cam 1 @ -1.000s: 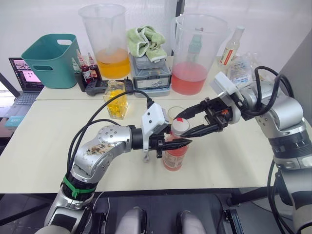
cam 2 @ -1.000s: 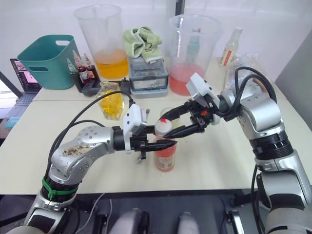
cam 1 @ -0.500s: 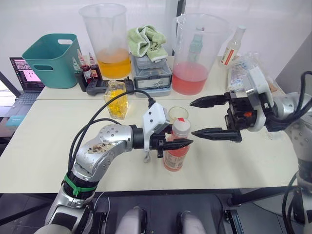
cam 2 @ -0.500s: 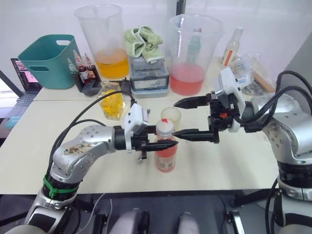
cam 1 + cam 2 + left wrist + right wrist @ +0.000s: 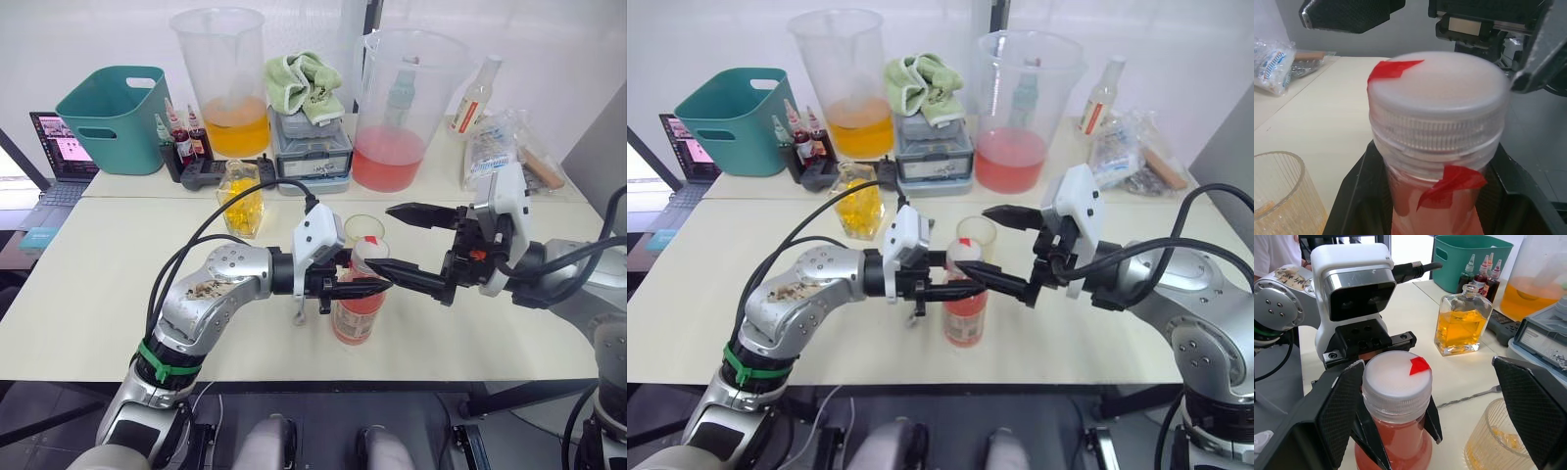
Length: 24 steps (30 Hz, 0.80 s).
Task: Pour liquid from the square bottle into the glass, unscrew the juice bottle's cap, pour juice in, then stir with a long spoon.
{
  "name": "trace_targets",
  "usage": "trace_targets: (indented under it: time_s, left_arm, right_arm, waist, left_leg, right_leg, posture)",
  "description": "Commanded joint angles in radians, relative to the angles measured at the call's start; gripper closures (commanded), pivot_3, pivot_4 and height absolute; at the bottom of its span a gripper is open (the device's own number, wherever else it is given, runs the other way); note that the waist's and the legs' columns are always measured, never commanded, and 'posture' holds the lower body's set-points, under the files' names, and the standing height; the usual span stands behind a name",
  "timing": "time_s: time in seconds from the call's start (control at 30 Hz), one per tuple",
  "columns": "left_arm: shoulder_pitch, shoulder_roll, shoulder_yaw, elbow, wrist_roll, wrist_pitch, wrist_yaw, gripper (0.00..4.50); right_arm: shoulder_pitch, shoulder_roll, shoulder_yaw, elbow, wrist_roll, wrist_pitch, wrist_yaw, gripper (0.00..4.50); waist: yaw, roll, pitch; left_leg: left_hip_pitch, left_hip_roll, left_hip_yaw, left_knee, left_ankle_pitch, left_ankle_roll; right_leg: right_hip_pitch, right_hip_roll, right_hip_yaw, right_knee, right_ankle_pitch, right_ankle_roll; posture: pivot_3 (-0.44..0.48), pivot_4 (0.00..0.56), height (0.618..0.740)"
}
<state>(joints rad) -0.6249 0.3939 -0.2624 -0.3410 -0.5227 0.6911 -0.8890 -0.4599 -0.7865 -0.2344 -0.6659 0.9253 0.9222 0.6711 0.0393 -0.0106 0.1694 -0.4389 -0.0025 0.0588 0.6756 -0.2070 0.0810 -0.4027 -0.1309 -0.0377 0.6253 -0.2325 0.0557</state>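
A: Bench (image 5: 118, 294) front half, open room: bare surface to the left and to the right of the juice bottle (image 5: 356, 311), which stands upright near the front edge, at centre.

B: Hands?

A: Left hand (image 5: 364, 286), fingers closed on the juice bottle's neck just under the cap (image 5: 1396, 373). Right hand (image 5: 404, 243), fingers spread wide, one on either side of the cap, neither touching it as far as the right wrist view shows.

B: Cap state?

A: White, on the bottle, a red tag on top.

B: Other task items?

A: Glass (image 5: 364, 231), just behind the juice bottle, a little yellow liquid in the bottom. Square bottle (image 5: 241, 201), farther back and to the left, upright, yellow-orange contents. Long spoon (image 5: 1469, 396), lying flat on the bench between bottle and glass; its bowl end shows, and in the head views the left hand covers most of the rest.

B: Obstructions at the rear?

A: Orange beaker (image 5: 221, 83), grey box (image 5: 311, 147) with green cloth (image 5: 305, 80) on top, pink beaker (image 5: 404, 108), teal bin (image 5: 111, 117), dropper bottles (image 5: 180, 142), slim bottle (image 5: 474, 96) and plastic bags (image 5: 492, 142). Laptop (image 5: 61, 157) at the far left, partly hidden by the teal bin.
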Motion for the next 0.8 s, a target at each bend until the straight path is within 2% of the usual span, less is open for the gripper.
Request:
trace_targets:
  time_s: [0.03,0.4,0.5,0.67,0.7,0.8]
  left_arm:
    - [0.017,-0.007,-0.045,0.014,-0.001,0.011,-0.024,2.88]
    - [0.039,-0.006,-0.039,-0.009,0.004,0.016,-0.010,2.88]
    - [0.039,-0.005,-0.037,-0.011,0.006,0.016,-0.007,2.88]
    - [0.038,-0.001,-0.035,-0.012,0.010,0.015,-0.003,2.88]
    - [0.038,-0.001,-0.035,-0.012,0.011,0.015,-0.001,2.88]
    - [0.038,-0.001,-0.033,-0.017,0.016,0.016,0.010,2.88]
  right_arm:
    - [0.004,-0.025,-0.013,-0.036,0.039,0.009,-0.015,0.05]
    - [-0.009,-0.046,0.014,-0.016,0.117,0.019,-0.041,0.05]
    - [-0.009,-0.046,0.031,0.001,0.101,0.017,-0.051,0.86]
    - [-0.018,-0.041,0.052,0.019,0.113,0.018,-0.043,2.60]
    - [-0.021,-0.043,0.057,0.023,0.113,0.015,-0.037,2.79]
    - [-0.042,-0.072,0.098,0.047,0.078,-0.023,0.077,2.82]
  waist:
    - [0.001,0.000,0.000]
    - [0.000,0.000,0.000]
    - [0.000,0.000,0.000]
    - [0.000,0.000,0.000]
    - [0.000,0.000,0.000]
    - [0.000,0.000,0.000]
  left_leg:
    - [0.000,0.000,0.000,0.000,0.000,0.000]
    - [0.000,0.000,0.000,0.000,0.000,0.000]
    - [0.000,0.000,0.000,0.000,0.000,0.000]
    - [0.000,0.000,0.000,0.000,0.000,0.000]
    - [0.000,0.000,0.000,0.000,0.000,0.000]
    - [0.000,0.000,0.000,0.001,0.000,0.000]
  right_leg:
    - [0.000,0.000,0.000,0.000,0.000,0.000]
    - [0.000,0.000,0.000,0.000,0.000,0.000]
    - [0.000,0.000,0.000,0.000,0.000,0.000]
    - [0.000,0.001,0.000,0.000,0.000,0.000]
    - [0.000,0.001,0.000,0.000,0.000,0.000]
    - [0.000,0.001,0.000,0.000,0.000,0.000]
  posture:
    - [0.000,0.150,0.736]
    - [0.000,0.150,0.736]
    - [0.000,0.150,0.736]
    - [0.000,0.150,0.736]
    - [0.000,0.150,0.736]
    - [0.000,0.150,0.736]
